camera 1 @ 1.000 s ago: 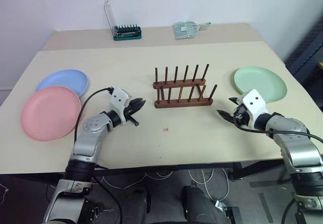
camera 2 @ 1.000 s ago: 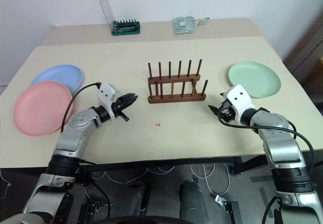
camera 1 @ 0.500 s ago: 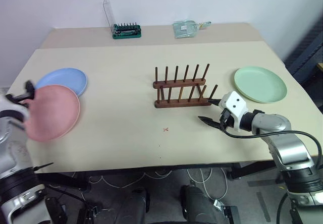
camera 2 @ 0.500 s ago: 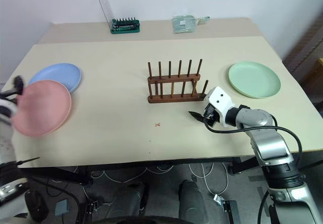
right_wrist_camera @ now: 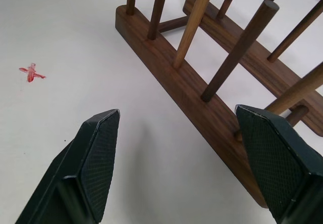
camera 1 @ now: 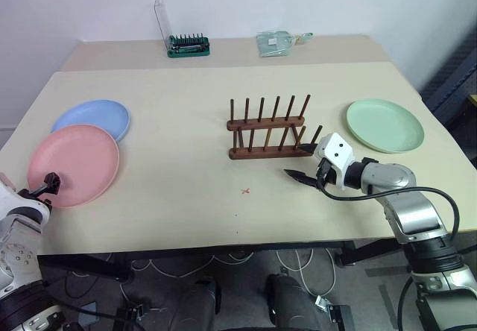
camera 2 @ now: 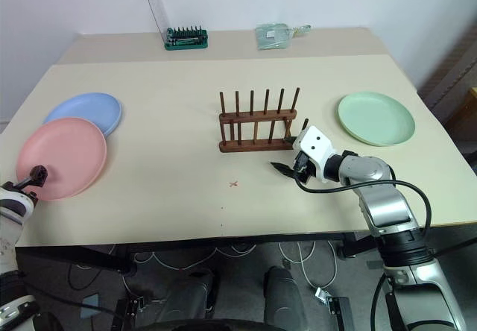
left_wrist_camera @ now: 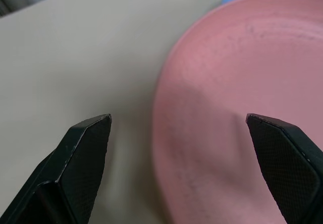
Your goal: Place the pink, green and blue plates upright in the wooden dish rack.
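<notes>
Right gripper (right_wrist_camera: 176,158) spread wide; dark reddish-brown wooden peg rack (right_wrist_camera: 202,90) just ahead, small red cross mark (right_wrist_camera: 31,73) beyond one fingertip.

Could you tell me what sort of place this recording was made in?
Probably a lab or workshop test bench rather than a kitchen: a plain beige table against a bare white wall, a green screwdriver-bit holder with a clear lid at the back, and a small red cross marked on the tabletop.

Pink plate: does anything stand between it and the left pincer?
Nothing visible does. The open left pincer sits at the near edge of the pink plate, with only bare table beside it.
</notes>
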Tool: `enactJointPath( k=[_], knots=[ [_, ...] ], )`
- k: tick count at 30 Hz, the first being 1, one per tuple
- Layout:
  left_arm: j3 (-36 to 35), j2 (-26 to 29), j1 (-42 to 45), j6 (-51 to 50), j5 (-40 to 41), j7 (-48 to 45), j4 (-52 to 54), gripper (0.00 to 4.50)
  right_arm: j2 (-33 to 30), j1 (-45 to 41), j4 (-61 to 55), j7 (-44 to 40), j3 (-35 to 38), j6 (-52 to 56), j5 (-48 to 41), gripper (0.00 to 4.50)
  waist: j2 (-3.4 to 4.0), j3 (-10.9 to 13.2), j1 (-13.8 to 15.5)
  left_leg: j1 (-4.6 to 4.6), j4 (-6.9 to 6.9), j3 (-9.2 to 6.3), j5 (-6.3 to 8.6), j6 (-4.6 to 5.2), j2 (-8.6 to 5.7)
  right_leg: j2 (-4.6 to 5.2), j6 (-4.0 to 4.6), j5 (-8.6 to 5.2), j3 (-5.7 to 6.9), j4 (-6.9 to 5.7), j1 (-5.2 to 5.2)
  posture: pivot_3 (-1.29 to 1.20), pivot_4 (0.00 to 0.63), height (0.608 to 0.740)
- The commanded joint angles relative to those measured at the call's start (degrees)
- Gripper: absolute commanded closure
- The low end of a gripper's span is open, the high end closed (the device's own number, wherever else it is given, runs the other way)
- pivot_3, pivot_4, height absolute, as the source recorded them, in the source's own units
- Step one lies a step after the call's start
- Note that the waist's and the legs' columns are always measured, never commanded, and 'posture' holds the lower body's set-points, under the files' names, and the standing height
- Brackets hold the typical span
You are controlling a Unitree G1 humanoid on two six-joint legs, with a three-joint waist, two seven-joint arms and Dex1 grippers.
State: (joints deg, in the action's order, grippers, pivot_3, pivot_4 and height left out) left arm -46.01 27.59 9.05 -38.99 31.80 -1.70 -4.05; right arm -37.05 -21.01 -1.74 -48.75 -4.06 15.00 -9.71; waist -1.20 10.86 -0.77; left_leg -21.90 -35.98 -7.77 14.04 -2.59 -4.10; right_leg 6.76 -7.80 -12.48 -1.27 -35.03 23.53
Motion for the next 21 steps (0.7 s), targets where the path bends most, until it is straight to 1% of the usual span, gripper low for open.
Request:
enactJointPath(
  k=[1,4,8,11,15,17,19,21],
  knots=[
    [-0.48,-0.16,0.35,0.63,0.81,-0.01,-1.21,0.95,0.11,0.71,-2.02,0.62,1.22,-0.77,-0.19,0.78,0.0,0.0,0.02,0.0,0.0,0.0,0.0,0.0,0.0,0.0,0.0,0.0,0.0,0.0,0.0,0.0,0.15,0.74],
    [0.11,-0.51,0.3,1.4,0.43,-0.16,-2.21,2.38,-0.04,1.67,-2.89,1.1,1.5,-0.57,-0.27,0.78,0.0,0.0,0.05,0.0,0.0,0.0,0.0,0.0,0.0,0.0,0.0,0.0,0.0,0.0,0.0,0.0,0.15,0.74],
    [0.58,-0.45,0.71,2.61,0.3,-0.6,-3.1,4.44,-0.34,2.56,-3.67,1.66,1.89,-0.41,-0.38,0.78,0.03,-0.02,0.2,0.0,-0.01,0.01,0.0,0.0,-0.01,0.01,0.01,0.0,-0.01,0.01,-0.01,0.0,0.15,0.74],
    [0.26,-1.25,0.98,5.37,1.64,-2.63,-2.71,4.48,-0.61,2.94,-4.23,1.71,2.19,-0.14,-0.67,0.78,0.09,-0.05,0.13,0.02,-0.01,0.03,0.0,0.0,-0.01,0.03,0.01,0.0,-0.02,0.01,-0.03,0.0,0.15,0.74],
    [-0.55,-3.35,1.79,7.68,5.93,-5.13,0.6,4.48,-1.54,3.31,-5.02,1.15,3.11,0.23,-1.01,0.78,0.08,-0.05,0.2,0.0,0.0,0.02,0.0,0.0,0.0,0.03,0.01,0.0,-0.01,0.02,-0.03,0.0,0.15,0.74],
    [0.69,-3.59,1.45,8.0,6.34,-5.83,2.33,4.48,-2.47,3.3,-5.76,0.64,3.43,0.31,-0.89,0.78,0.05,-0.03,0.17,-0.02,-0.02,0.01,0.0,0.0,0.0,0.03,0.01,0.0,-0.01,0.03,-0.03,0.0,0.15,0.74],
    [2.94,-3.59,1.5,8.26,6.75,-7.06,6.31,4.48,-3.99,2.5,-7.2,0.04,4.24,0.24,-0.95,0.78,0.03,-0.01,0.23,-0.08,-0.04,0.02,0.0,-0.01,-0.01,0.03,0.01,-0.01,-0.01,0.04,0.01,0.0,0.15,0.74],
    [4.48,-3.48,2.89,8.06,7.58,-6.97,9.66,4.48,-5.18,0.77,-8.68,-1.02,5.24,2.8,-2.97,0.78,0.02,-0.01,0.18,-0.17,-0.09,0.0,0.0,-0.01,-0.01,0.03,0.01,0.0,0.0,0.06,0.05,0.0,0.15,0.74]
  ],
)
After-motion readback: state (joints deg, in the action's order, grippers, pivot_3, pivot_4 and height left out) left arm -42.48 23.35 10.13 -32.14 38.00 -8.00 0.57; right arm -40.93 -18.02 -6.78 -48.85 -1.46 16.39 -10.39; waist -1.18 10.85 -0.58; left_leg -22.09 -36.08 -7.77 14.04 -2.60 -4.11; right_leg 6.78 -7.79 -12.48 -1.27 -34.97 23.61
